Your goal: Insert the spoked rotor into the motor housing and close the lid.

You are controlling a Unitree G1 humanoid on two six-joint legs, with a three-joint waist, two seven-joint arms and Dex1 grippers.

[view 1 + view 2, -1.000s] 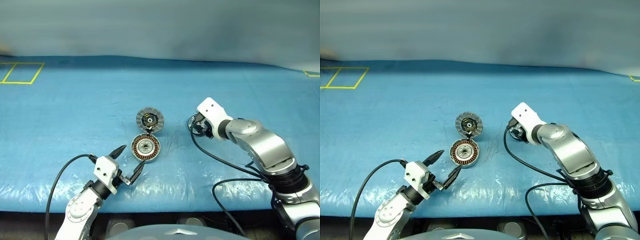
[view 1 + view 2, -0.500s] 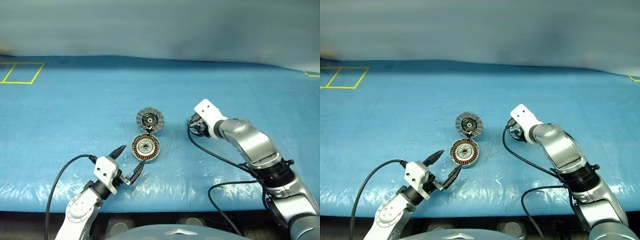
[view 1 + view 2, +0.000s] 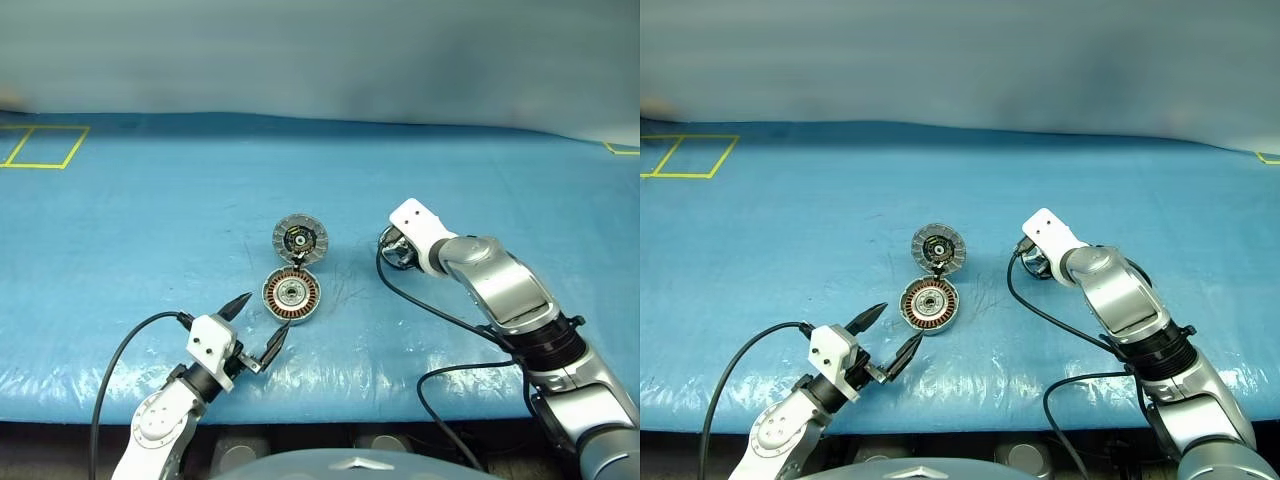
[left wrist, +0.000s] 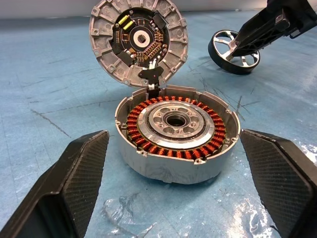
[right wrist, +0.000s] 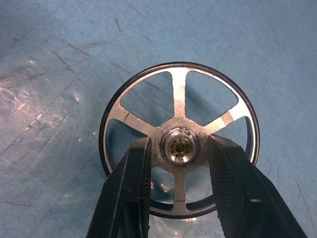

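While the motor housing (image 3: pixel 291 297) sits open on the blue table cover (image 3: pixel 150 220), seen from my head, its lid (image 3: pixel 300 240) is swung back and propped just behind it, ribbed inner face showing, so neither insertion nor closing is done. My left gripper (image 3: pixel 258 327) waits just in front of the housing with its fingers spread wide and nothing between them. My right gripper (image 3: pixel 393 247) is down at the spoked rotor (image 3: pixel 389 246), which lies on the cover well to the right of the housing. From my left wrist, the housing (image 4: pixel 177 133) stands between my parted fingertips but apart from both, its copper windings and central bearing bare and no rotor seated; the lid (image 4: pixel 138 39) leans up from the hinge at the far rim, circuit board exposed, and beyond it the rotor (image 4: pixel 235 51) rests flat with my right arm's dark fingers reaching into it. From my right wrist, the rotor (image 5: pixel 179 146) lies flat on the cover with my two fingers (image 5: pixel 130 191) lowered through its spoke gaps on either side of the hub, narrowed close to it; whether they already pinch it I cannot tell, and nothing is lifted. By my reckoning the pickup is only starting: grasp, carry, seating and lid closing all remain.
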